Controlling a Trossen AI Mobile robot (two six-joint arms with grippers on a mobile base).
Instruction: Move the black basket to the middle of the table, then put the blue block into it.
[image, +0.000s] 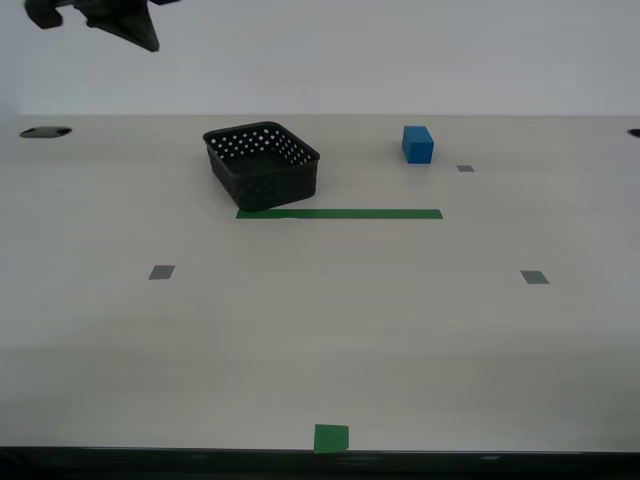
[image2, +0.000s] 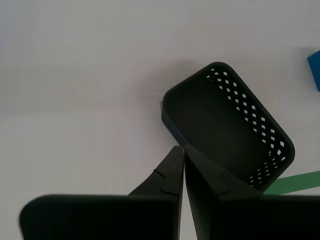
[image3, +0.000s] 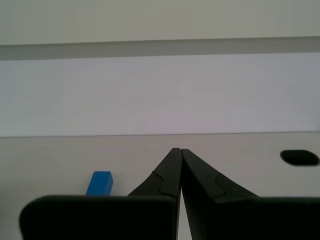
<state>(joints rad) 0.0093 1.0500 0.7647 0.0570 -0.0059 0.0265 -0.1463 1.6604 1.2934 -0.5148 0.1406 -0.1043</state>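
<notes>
Exterior view: black basket (image: 262, 163) upright, skewed to green tape strip (image: 339, 213) | both grippers' fingers pressed together, empty

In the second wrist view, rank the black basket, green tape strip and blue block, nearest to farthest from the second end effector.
1. Black basket: just beyond my second end effector, beneath its tips.
2. Green tape strip: past the basket's corner.
3. Blue block: beyond the basket, at the picture's edge.
</notes>
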